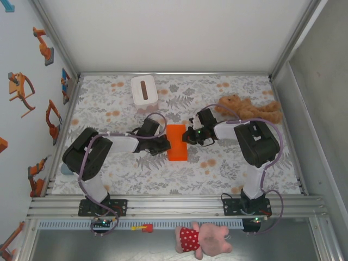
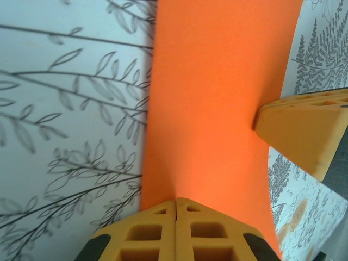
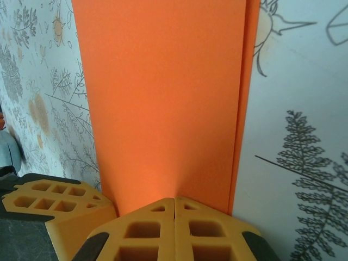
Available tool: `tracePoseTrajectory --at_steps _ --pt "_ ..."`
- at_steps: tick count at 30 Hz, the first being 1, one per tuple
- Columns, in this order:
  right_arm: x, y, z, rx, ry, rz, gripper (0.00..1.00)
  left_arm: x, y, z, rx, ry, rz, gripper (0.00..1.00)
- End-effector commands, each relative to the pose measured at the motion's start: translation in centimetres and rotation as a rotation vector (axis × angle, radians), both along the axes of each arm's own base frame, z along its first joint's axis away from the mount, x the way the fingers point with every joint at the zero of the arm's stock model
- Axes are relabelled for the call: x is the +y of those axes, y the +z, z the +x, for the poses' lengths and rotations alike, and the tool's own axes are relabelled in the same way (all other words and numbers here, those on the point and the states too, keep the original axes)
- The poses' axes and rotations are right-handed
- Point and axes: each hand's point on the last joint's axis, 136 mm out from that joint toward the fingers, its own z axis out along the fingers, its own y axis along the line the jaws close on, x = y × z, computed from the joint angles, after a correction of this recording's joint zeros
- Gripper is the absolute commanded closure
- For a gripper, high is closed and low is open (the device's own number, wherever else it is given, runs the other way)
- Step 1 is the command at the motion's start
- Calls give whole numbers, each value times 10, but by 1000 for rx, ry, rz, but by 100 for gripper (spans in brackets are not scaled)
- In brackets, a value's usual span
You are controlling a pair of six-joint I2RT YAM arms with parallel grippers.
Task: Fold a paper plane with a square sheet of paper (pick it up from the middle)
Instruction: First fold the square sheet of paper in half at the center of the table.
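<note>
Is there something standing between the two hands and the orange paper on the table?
Nothing visible stands between them. The closed left hand and the closed right hand touch the orange paper at its opposite long edges.

In the left wrist view the orange paper (image 2: 206,109) runs off the top edge, and its near end is hidden under the closed tips of the left gripper (image 2: 175,204). The right wrist view cuts it at the top too, with the right gripper (image 3: 174,201) covering its near end. Whether either gripper pinches the sheet or only presses on it cannot be told. From above, 2 of its edges lie under fingertips, and the right arm (image 1: 255,141) covers part of the tan plush toy (image 1: 250,109).
</note>
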Motion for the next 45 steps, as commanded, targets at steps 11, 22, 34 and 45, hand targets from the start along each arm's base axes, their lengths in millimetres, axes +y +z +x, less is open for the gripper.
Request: tracePoseTrajectory --at_steps 11,22,34,45 --pt "-93 -110 -69 253 -87 -488 100 2 55 -2 -85 -12 -70 100" --pt "-93 -112 -71 258 -92 -487 100 -16 5 -21 32 -85 -29 100" --pt "-94 -113 -70 260 -102 -492 100 47 -6 -58 -24 -40 103 100" --pt "-93 -114 -70 259 -114 -484 100 -20 31 -27 -83 -131 -60 100"
